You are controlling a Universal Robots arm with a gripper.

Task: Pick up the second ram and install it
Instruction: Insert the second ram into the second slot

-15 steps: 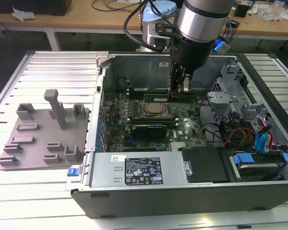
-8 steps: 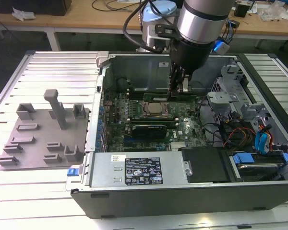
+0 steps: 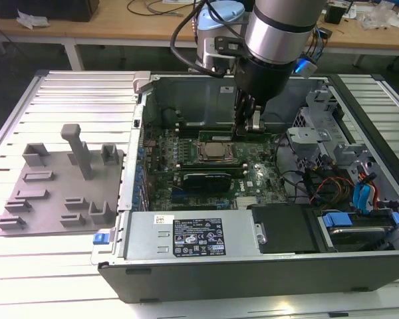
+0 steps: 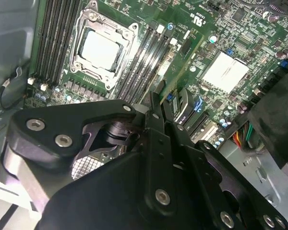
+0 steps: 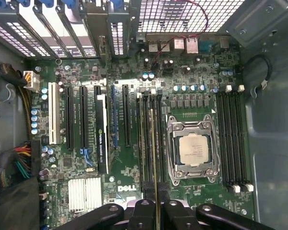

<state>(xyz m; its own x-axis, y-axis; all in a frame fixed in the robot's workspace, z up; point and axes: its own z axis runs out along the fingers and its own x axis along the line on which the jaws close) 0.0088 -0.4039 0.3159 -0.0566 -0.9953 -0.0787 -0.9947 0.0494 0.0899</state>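
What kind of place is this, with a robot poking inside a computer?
Probably a robotics lab or workshop. A robot arm reaches into an open computer case on a slatted metal bench, its gripper shut on the second ram. Cluttered wooden desks stand behind.

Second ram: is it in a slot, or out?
Cannot tell if seated: the fingers grip the second ram on edge, along slots beside the CPU socket.

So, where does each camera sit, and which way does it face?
Exterior view: off the arm, above the open case, looking down; arm and gripper show.
First wrist view: on the arm, squarely facing the motherboard; gripper holds the second ram.
Second wrist view: on the arm, looking slantwise past the gripper.
All share the CPU socket.
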